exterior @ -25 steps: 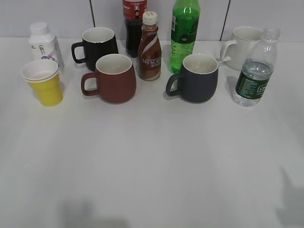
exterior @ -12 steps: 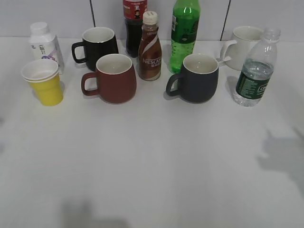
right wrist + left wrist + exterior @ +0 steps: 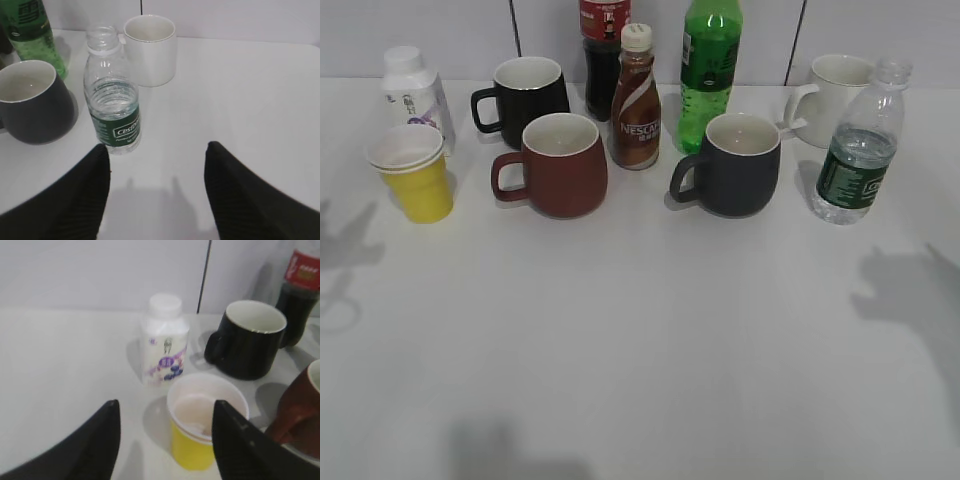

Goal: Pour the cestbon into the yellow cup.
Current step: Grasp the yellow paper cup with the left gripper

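Nothing poured yet — the cestbon (image 3: 858, 160) stands untouched at right of frame, the yellow cup (image 3: 412, 172) far left. Both sets of jaws gape empty, one before each.

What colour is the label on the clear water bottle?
Dark green with white lettering, on the cestbon; clearest in the right wrist view.

Light was even and bright; soft arm shadows fell at the tabletop's (image 3: 640, 330) left and right edges, wrist views slightly blurred
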`<state>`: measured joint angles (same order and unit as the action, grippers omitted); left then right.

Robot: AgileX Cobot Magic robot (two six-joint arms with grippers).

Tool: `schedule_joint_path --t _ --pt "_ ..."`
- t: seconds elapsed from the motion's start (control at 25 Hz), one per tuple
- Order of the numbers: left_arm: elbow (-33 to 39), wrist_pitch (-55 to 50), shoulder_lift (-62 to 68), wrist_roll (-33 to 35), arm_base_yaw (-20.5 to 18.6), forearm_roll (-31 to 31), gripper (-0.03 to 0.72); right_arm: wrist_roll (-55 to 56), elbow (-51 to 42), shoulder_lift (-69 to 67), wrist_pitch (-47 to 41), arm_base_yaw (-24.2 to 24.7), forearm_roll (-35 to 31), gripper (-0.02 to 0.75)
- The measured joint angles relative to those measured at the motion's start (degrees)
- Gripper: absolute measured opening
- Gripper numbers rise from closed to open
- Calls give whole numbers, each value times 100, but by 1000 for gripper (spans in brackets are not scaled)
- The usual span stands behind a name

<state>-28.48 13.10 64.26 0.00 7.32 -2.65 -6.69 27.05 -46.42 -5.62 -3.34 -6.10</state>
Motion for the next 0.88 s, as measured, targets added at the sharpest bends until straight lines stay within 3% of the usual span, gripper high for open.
schedule_joint_path --t 0.2,0.44,0.6,0.88 --pt "147 -76 299 -49 0 -653 442 0 0 -427 236 0 11 449" --pt "1259 798 311 -49 235 -924 442 0 -9 -817 384 0 11 449" --pt "1807 1983 384 -49 586 -916 442 0 -118 -879 562 0 11 449" --pt "1843 3540 1459 -49 634 -442 482 70 -429 -1044 997 0 -10 449"
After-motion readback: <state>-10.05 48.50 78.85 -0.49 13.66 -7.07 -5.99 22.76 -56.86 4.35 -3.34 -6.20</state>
